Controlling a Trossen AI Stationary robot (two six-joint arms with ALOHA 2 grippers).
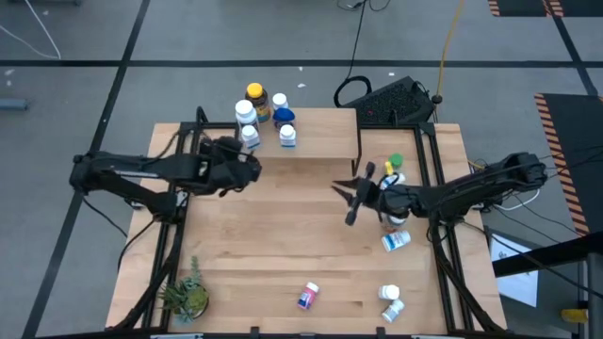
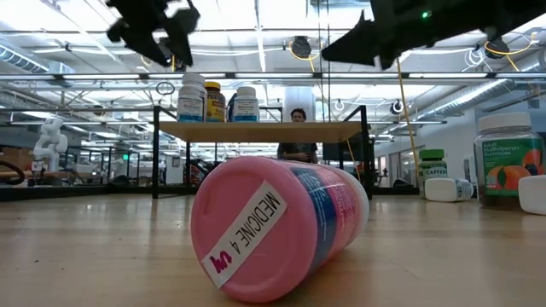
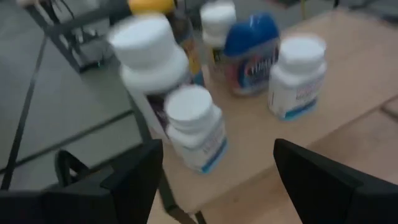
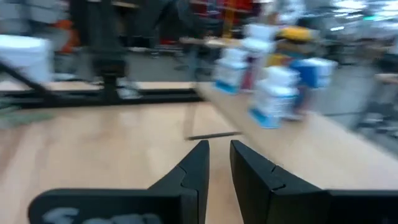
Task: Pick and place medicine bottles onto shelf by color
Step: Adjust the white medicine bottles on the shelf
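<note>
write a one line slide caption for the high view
Left gripper open beside the bottles grouped on the shelf; right gripper nearly shut, empty, mid-table.

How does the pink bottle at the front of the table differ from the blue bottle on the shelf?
The pink bottle lies on its side, while the blue bottle stands upright. The pink bottle sits alone on the table near its front edge; the blue bottle stands on the raised shelf in a cluster with white bottles and a yellow-capped one. Their caps differ: white against blue. Neither is held by a tool.
</note>
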